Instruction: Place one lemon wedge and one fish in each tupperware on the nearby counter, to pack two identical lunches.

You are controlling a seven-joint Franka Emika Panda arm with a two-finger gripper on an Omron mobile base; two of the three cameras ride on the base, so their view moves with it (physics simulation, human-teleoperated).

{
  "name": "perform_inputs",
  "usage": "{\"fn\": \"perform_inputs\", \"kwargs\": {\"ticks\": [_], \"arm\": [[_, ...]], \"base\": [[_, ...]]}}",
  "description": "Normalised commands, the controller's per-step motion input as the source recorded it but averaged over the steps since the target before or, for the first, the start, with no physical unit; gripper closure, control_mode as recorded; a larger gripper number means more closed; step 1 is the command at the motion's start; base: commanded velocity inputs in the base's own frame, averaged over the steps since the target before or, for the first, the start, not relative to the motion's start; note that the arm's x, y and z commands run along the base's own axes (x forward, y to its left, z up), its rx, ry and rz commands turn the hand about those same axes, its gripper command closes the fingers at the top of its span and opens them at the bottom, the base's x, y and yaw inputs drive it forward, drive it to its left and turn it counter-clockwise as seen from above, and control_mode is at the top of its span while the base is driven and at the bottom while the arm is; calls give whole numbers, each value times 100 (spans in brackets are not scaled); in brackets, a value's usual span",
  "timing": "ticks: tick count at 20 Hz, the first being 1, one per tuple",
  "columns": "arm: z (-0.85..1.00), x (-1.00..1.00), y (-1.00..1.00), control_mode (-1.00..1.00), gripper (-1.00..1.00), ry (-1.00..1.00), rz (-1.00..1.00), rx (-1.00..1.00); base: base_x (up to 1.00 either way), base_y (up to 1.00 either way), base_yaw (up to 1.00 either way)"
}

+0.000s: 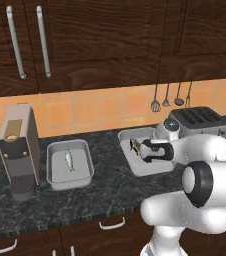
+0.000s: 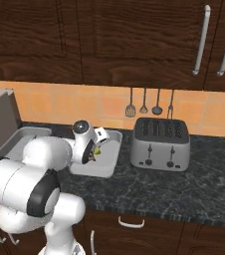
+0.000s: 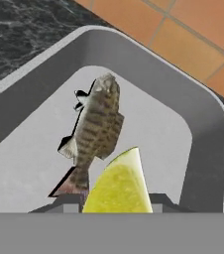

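The gripper (image 3: 116, 206), narrowly parted, clamps a lemon wedge (image 3: 119, 186) over the right tupperware (image 3: 210, 149); brown fish (image 3: 96, 126) inside

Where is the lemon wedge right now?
In the hand view the lemon wedge sits between the gripper fingertips, above the tupperware nearest the toaster, beside a striped brown fish lying in that tray.

Dark wood wall cabinets (image 1: 100, 40) with long silver handles (image 1: 16, 42) hang above an orange tiled backsplash (image 1: 85, 112). Four utensils (image 2: 151, 103), perhaps ladles and spatulas, hang there.
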Motion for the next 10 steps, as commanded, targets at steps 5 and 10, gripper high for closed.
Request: {"fn": "perform_inputs", "kwargs": {"ticks": [5,10], "arm": [[-22,79,0,-100,100,0,-6,0],[-22,65,0,-100,-100,0,-5,0]], "base": [[0,0,0],[0,0,0]]}}
